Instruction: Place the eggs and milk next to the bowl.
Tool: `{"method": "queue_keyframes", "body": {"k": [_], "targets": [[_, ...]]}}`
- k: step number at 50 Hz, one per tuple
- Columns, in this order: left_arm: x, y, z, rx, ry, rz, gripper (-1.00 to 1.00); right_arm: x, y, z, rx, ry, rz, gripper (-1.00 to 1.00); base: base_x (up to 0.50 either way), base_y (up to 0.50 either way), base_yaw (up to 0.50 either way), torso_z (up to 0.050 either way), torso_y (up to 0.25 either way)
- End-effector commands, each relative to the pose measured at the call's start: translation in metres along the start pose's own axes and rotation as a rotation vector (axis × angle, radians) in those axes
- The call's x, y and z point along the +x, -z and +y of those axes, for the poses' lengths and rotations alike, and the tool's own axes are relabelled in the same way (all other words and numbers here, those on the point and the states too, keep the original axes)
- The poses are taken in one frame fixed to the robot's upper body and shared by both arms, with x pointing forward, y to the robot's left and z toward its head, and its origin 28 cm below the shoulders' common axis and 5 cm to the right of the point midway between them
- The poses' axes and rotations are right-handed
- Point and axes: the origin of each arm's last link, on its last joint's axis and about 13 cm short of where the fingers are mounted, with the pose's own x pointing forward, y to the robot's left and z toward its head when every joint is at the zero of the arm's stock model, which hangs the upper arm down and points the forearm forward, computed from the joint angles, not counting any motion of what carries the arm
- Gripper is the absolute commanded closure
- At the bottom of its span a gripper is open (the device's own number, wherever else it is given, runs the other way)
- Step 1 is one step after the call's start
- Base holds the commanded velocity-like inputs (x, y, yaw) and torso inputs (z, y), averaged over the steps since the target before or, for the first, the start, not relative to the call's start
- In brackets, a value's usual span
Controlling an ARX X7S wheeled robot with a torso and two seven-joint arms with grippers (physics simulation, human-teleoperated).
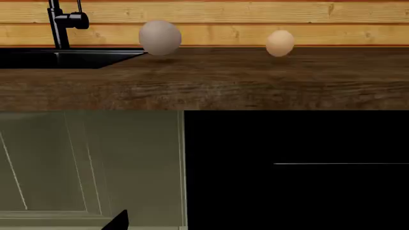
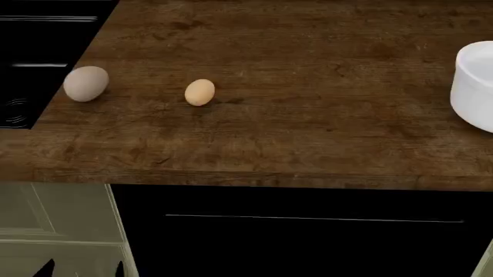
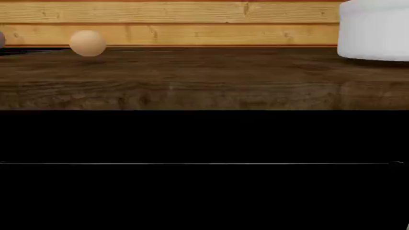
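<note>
The larger pale egg [image 2: 85, 83] lies on the wooden counter [image 2: 308, 133] at the left, by the sink's edge; it also shows in the left wrist view [image 1: 160, 37]. The smaller orange-tan egg [image 2: 200, 92] lies a little to its right and shows in both wrist views [image 1: 280, 43] [image 3: 87, 43]. The white bowl [image 2: 474, 86] stands at the far right, cut by the frame edge, and also shows in the right wrist view [image 3: 374, 31]. The milk is out of view. My left gripper [image 2: 82, 270] is low, below the counter's front, with two dark tips apart and empty. My right gripper does not show.
A black sink [image 2: 31, 69] is set into the counter at the left, with a black faucet [image 1: 61, 21] behind it. Below the counter's front edge are a beige cabinet door [image 2: 54, 225] and a black panel with a thin handle line [image 2: 308, 218]. A wooden wall [image 1: 255, 19] backs the counter.
</note>
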Motion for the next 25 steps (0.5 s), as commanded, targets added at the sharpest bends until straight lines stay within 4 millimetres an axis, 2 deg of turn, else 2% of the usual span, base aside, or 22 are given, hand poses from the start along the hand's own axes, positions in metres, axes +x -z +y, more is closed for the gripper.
{"method": "queue_keyframes", "body": {"k": [1, 25], "targets": [[0.0000, 0.0000, 0.0001, 0.000, 0.000, 0.000, -1.00, 0.0000, 0.0000, 0.0003, 0.000, 0.000, 0.000, -1.00, 0.00, 0.00, 0.00, 0.000, 0.000], [-0.0020, -0.0006, 0.0000, -0.007, -0.011, -0.002, -1.00, -0.0014, 0.0005, 0.0040, -0.019, -0.017, -0.008, -1.00, 0.00, 0.00, 0.00, 0.000, 0.000]]}}
